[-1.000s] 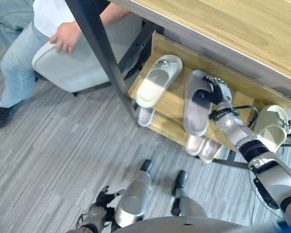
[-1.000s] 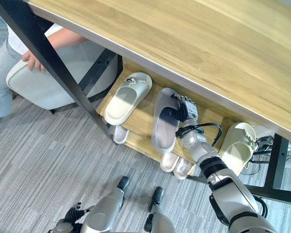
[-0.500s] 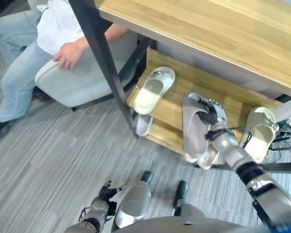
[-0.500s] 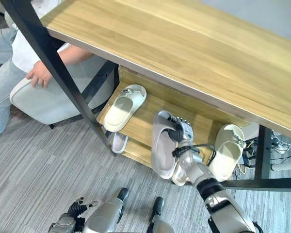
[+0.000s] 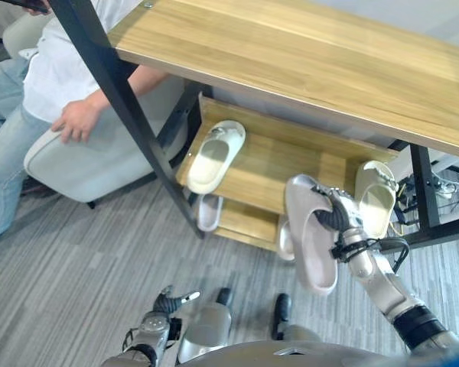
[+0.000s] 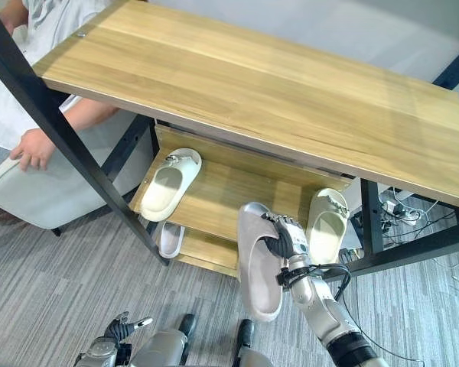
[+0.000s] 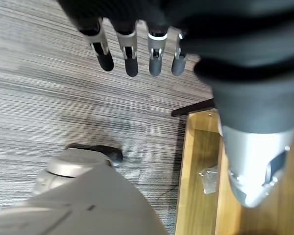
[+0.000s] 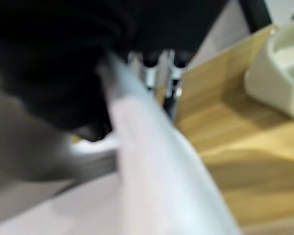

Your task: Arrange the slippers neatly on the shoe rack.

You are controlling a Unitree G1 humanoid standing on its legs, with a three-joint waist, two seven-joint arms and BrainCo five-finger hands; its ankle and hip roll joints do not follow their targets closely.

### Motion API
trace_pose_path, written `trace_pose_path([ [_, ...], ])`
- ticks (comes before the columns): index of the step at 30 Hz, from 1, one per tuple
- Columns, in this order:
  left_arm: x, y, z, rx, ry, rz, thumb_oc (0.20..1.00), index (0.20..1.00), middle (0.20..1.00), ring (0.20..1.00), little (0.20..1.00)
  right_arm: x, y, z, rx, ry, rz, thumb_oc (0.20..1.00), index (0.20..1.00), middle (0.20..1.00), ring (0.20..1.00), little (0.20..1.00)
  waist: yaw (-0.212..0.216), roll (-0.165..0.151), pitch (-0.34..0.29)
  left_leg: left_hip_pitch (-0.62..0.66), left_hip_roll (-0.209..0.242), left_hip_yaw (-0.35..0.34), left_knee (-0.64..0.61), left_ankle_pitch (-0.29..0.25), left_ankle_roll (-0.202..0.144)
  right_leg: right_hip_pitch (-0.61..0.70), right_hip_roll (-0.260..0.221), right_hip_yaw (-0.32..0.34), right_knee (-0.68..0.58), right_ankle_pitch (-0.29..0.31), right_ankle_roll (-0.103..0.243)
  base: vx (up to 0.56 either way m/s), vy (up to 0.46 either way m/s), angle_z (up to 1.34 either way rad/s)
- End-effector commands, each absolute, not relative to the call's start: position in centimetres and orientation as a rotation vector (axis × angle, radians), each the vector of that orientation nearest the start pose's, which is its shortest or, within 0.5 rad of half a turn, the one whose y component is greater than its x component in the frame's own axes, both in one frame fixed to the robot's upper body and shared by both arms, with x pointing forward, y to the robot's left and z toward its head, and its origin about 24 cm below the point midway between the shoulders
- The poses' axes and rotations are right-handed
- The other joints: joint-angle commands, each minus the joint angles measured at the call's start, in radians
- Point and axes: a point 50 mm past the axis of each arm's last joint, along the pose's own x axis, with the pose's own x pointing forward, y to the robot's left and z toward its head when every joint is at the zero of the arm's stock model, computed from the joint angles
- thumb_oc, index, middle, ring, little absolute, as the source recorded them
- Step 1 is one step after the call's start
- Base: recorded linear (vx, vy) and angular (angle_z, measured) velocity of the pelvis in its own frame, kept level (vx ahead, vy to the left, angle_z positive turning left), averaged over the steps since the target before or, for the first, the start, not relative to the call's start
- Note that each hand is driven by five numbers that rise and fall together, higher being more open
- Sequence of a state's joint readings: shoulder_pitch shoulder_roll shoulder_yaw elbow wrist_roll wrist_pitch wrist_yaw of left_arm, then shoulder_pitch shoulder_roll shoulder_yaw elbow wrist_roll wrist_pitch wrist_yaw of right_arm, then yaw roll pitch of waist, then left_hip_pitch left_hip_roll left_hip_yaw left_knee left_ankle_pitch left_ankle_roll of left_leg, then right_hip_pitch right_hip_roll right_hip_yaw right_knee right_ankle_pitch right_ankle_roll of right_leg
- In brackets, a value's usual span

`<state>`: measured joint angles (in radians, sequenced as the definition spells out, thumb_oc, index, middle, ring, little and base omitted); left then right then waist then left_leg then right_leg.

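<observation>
R robot hand (image 5: 338, 223) curled, raised; L robot hand (image 7: 137, 51) low, fingers straight.

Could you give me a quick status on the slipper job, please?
Right hand shut on grey slipper, held off the shoe rack. Left hand open, low, idle. Two cream slippers on the top shelf. Nothing blocking.

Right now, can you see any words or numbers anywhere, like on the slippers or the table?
None can be read.
Grey slipper held in the right hand: no print visible.
Cream slipper on the shoe rack: a small mark on the strap, too small to read.
Cream slipper at the rack's right end: the same, too small.
Wooden table top: plain, no text.
</observation>
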<state>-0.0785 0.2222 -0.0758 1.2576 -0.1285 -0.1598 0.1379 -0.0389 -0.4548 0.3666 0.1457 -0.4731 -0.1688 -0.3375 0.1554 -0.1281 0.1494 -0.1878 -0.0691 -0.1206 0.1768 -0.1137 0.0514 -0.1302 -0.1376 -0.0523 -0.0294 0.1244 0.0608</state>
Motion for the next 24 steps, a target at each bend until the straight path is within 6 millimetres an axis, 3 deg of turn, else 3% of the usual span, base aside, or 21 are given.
trace_pose_path([
  [1, 13.9, 23.4, -14.5, 0.232, 0.967, 0.243, 1.0, 1.0, 1.0, 1.0, 1.0, 24.9, -16.8, 5.7, -0.833, -0.327, 0.146, 0.2, 0.2, 0.2, 0.2, 0.2, 0.03, 0.039, -0.004, 0.106, 0.024, 0.056, -0.115, -0.001, -0.038, 0.096, -0.028, -0.007, 0.101, -0.144, 0.107, -0.03, -0.018, -0.07],
  [7, 13.5, 24.0, -14.4, 0.159, 0.957, 0.334, 1.0, 1.0, 1.0, 1.0, 1.0, 22.3, -16.2, 3.8, -0.66, -0.224, 0.207, 0.2, 0.2, 0.2, 0.2, 0.2, 0.016, 0.039, 0.005, 0.113, 0.031, 0.055, -0.133, 0.012, -0.043, 0.086, -0.021, -0.01, 0.113, -0.154, 0.102, -0.01, -0.023, 0.01],
  [12, 13.7, 25.0, -13.9, 0.159, 0.912, 0.387, 1.0, 1.0, 1.0, 1.0, 1.0, 20.8, -16.5, 2.8, -0.656, -0.178, 0.246, 0.2, 0.2, 0.2, 0.2, 0.2, 0.011, 0.036, 0.014, 0.115, 0.034, 0.05, -0.129, 0.013, -0.047, 0.08, -0.015, -0.016, 0.13, -0.163, 0.097, -0.01, -0.038, -0.01],
  [21, 13.5, 24.9, -13.9, 0.172, 0.905, 0.379, 1.0, 1.0, 1.0, 1.0, 1.0, 18.9, -17.4, 0.0, -0.647, -0.025, 0.26, 0.2, 0.2, 0.2, 0.2, 0.2, 0.009, 0.034, 0.04, 0.107, 0.044, 0.044, -0.087, 0.001, -0.054, 0.068, -0.002, -0.025, 0.174, -0.188, 0.09, -0.02, -0.048, 0.02],
  [24, 13.9, 24.8, -13.7, 0.177, 0.88, 0.375, 1.0, 1.0, 1.0, 1.0, 1.0, 18.8, -17.7, -0.2, -0.63, -0.012, 0.251, 0.2, 0.2, 0.2, 0.2, 0.2, 0.007, 0.042, 0.079, 0.067, 0.048, 0.037, -0.036, -0.004, -0.056, 0.026, 0.001, -0.028, 0.237, -0.201, 0.086, -0.1, -0.053, 0.02],
])
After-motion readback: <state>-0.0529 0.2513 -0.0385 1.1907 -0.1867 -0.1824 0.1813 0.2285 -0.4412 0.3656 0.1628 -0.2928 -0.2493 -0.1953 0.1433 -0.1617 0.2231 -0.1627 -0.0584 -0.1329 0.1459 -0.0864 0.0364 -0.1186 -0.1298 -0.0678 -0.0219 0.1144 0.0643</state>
